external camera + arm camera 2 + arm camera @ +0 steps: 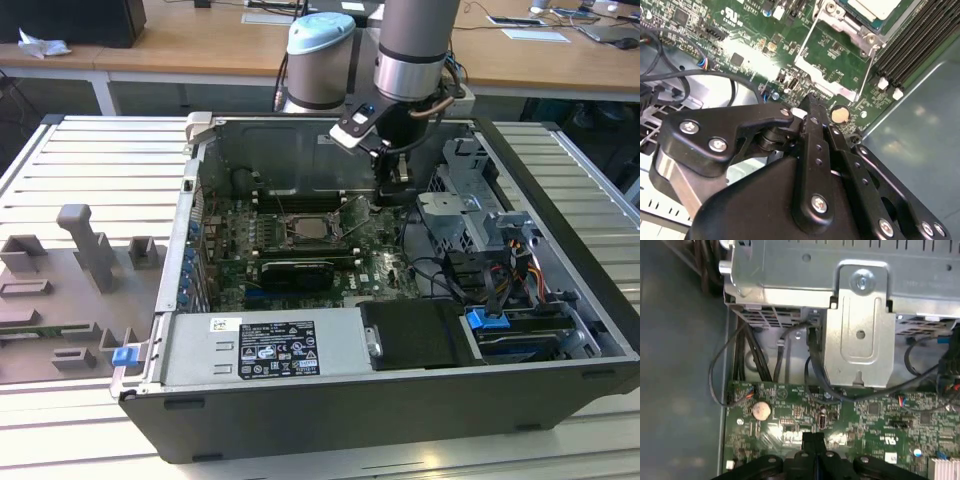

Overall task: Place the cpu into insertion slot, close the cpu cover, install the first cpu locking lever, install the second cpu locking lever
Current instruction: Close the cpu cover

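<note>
The cpu [313,228], a pale square chip, lies in the insertion slot [291,226] on the green board inside the open computer case; it also appears in the second wrist view [875,7], framed by the slot's silver rim [858,31]. The cpu cover [826,81] stands open, swung up from the slot towards the exterior view's right, and the green board shows through its square opening. A thin wire lever [867,67] runs along the cover's side. My gripper [392,195] [809,100] [813,439] hangs just beyond the open cover's free edge, shut and holding nothing.
A black card [295,270] lies in front of the slot, and long memory slots [912,45] flank it. A coin battery [760,410] sits on the board near my fingertips. A metal drive cage [460,215] and cables [440,270] crowd the case's right. Grey fixtures [85,255] stand outside on the left.
</note>
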`<state>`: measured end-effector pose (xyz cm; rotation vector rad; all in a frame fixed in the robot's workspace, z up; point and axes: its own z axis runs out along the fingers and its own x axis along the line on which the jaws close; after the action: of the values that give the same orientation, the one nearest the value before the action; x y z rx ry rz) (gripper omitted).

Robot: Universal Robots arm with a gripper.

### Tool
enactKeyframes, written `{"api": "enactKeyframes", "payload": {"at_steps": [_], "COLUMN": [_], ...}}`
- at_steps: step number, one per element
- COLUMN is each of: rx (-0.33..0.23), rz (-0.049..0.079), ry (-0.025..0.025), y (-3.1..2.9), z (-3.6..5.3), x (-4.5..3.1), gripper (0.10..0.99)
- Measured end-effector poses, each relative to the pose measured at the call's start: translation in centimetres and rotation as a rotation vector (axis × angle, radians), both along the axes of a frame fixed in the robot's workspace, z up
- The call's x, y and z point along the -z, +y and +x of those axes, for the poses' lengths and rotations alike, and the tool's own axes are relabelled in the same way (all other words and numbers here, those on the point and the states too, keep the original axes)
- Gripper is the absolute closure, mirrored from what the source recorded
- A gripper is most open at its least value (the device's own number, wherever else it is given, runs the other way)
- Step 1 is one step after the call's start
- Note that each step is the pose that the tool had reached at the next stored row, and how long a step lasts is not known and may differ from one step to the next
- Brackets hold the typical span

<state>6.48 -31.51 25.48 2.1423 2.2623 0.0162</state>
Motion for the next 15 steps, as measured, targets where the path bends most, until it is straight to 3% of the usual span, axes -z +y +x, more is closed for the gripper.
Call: {"api": "enactKeyframes", "payload": {"at_steps": [3,4,5,11,13,15], "rx": [0.0,0.0,0.0,0.0,0.0,0.0], "rz": [0.0,0.0,0.001,0.002,0.002,0.002], "ry": [0.0117,0.0186,0.02,0.0201,0.0197,0.0197], "y": [0.0,-0.01,0.0,0.0,0.0,0.0], "z": [0.04,-0.01,-0.23,-2.44,-4.94,-6.06], "x": [0.55,0.54,0.55,0.55,0.66,0.8], "gripper": [0.98,0.98,0.98,0.98,0.98,0.98]}}
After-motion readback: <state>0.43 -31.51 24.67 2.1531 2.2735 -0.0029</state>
